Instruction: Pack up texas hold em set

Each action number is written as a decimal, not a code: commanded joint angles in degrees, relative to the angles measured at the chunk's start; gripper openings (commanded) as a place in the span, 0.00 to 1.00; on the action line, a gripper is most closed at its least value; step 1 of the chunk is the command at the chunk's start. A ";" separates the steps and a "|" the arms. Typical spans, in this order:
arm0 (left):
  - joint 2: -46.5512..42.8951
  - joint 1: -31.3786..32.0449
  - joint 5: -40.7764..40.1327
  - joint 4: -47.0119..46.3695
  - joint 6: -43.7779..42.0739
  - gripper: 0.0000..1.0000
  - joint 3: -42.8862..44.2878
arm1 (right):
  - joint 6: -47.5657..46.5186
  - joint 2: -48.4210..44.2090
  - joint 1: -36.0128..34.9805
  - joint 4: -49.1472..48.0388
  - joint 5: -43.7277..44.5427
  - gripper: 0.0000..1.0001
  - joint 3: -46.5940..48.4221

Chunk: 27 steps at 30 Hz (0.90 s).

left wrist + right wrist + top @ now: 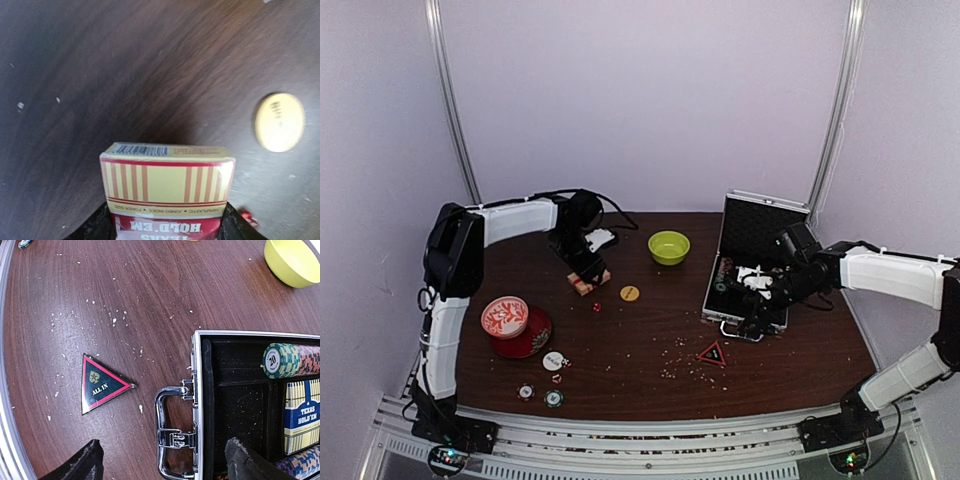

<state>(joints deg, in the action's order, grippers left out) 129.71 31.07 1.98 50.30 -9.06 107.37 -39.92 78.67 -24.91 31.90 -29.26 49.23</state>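
1. The left fingers (97, 227) grip a red deck (167, 192) by its sides. It sits left of centre on the surface (640, 335), well apart from the case (760, 228).
2. A yellow button (279, 122) lies near the deck, and a red die (247, 217) is just beside it.
3. The right fingers (82, 462) stand wide, holding nothing, above the case's handle (172, 432).
4. The case lies open at the right — a blue deck (302, 415) and rows of chips (287, 360) inside.
5. A triangle (102, 382) marked "ALL IN" lies near the handle; loose chips (553, 398) sit at the near left.
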 commanded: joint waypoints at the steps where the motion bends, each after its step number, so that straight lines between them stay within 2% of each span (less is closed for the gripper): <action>1: -9.92 5.21 1.85 -2.42 -0.70 0.61 1.74 | 0.09 0.11 -0.41 0.18 1.06 0.85 1.56; 5: -12.40 12.04 1.92 -5.38 -3.82 0.62 -2.59 | 0.64 -0.98 -0.38 -0.21 0.71 0.85 1.66; 10: -11.06 20.25 1.53 -5.83 -6.70 0.64 -4.18 | 1.08 -1.24 -0.27 -0.36 -0.12 0.85 1.40; 18: -10.02 25.82 8.94 -7.26 -7.87 0.64 -6.72 | 0.94 -1.09 -0.13 -0.85 0.07 0.84 1.35; 27: -7.03 29.27 10.12 -7.94 -9.19 0.65 -8.01 | 0.67 -0.41 -0.13 -0.97 0.69 0.84 1.32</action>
<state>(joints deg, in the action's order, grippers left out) 121.89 59.51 10.02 44.97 -16.80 99.96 -39.22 78.65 -25.02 31.83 -29.10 49.28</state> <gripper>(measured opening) 0.649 0.844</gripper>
